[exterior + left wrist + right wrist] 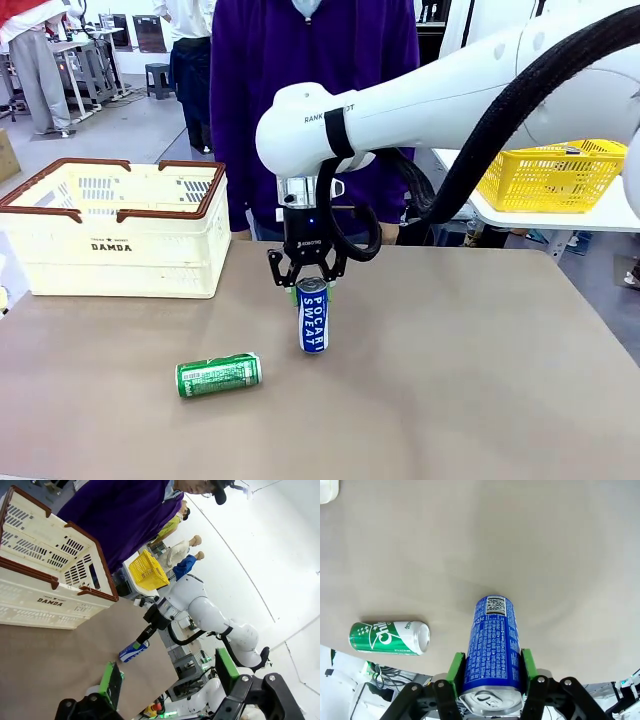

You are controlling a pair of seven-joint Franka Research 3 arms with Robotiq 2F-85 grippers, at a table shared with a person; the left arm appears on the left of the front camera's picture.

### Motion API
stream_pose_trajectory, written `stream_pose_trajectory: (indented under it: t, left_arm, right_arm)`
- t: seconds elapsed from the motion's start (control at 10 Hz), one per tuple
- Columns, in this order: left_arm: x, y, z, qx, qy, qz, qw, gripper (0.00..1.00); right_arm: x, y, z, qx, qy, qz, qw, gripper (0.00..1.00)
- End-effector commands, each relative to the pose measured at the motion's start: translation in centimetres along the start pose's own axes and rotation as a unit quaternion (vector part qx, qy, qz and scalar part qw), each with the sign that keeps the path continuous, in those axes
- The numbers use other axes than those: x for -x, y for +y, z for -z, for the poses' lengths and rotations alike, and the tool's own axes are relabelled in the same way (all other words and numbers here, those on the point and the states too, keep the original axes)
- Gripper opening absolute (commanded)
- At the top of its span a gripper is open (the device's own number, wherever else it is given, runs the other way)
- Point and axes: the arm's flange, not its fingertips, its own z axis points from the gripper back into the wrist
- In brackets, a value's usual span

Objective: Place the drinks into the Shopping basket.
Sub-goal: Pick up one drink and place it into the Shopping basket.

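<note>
Two drinks: an upright blue can (313,318) clamped in the right pincer (309,286), a green can (219,375) lying on the surface (480,380). One Shopping basket (120,250). The left pincer (170,675) stands apart.

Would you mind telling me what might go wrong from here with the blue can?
The right gripper holds the Pocari Sweat can only near its top, so it may swing or slip when lifted.
The Shopping basket has tall walls; a low carry could knock the can against its rim.
The green can lies on its side and could roll if bumped.
</note>
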Motion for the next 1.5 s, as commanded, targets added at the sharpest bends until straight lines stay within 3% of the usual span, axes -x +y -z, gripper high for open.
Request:
stream_pose_trajectory:
  t: [0.0,0.1,0.2,0.5,0.7,0.9,1.1,1.3,1.4]
  left_arm:
    - [-0.1,-0.1,0.0,0.010,-0.006,0.008,1.000,1.00]
    - [-0.1,-0.1,0.0,0.010,-0.006,0.008,1.000,1.00]
    - [-0.1,-0.1,0.0,0.010,-0.006,0.008,1.000,1.00]
    - [-0.1,-0.1,0.0,0.010,-0.006,0.008,1.000,1.00]
    - [-0.1,-0.1,0.0,0.010,-0.006,0.008,1.000,1.00]
    - [-0.1,-0.1,0.0,0.010,-0.006,0.008,1.000,1.00]
    - [-0.1,-0.1,0.0,0.010,-0.006,0.008,1.000,1.00]
    - [-0.1,-0.1,0.0,0.010,-0.006,0.008,1.000,1.00]
    - [-0.1,-0.1,0.0,0.010,-0.006,0.008,1.000,1.00]
  right_arm:
    - [0.2,-0.3,-0.8,0.011,-0.013,0.014,1.000,0.31]
    - [0.3,-0.5,-0.8,0.004,-0.010,0.009,1.000,0.87]
    - [0.6,-0.8,-1.0,-0.001,-0.013,0.008,1.000,1.00]
    - [2.7,-2.4,-3.1,-0.018,-0.034,0.001,0.999,1.00]
    - [5.6,-5.6,-6.8,-0.029,-0.046,0.011,0.998,1.00]
    - [12.3,-14.0,-11.6,-0.085,-0.021,0.041,0.995,1.00]
    - [19.5,-25.3,-12.8,-0.200,-0.020,0.069,0.977,1.00]
    - [25.1,-38.9,-10.3,-0.368,-0.021,0.110,0.923,1.00]
    - [27.3,-44.3,-8.5,-0.447,-0.036,0.119,0.886,1.00]
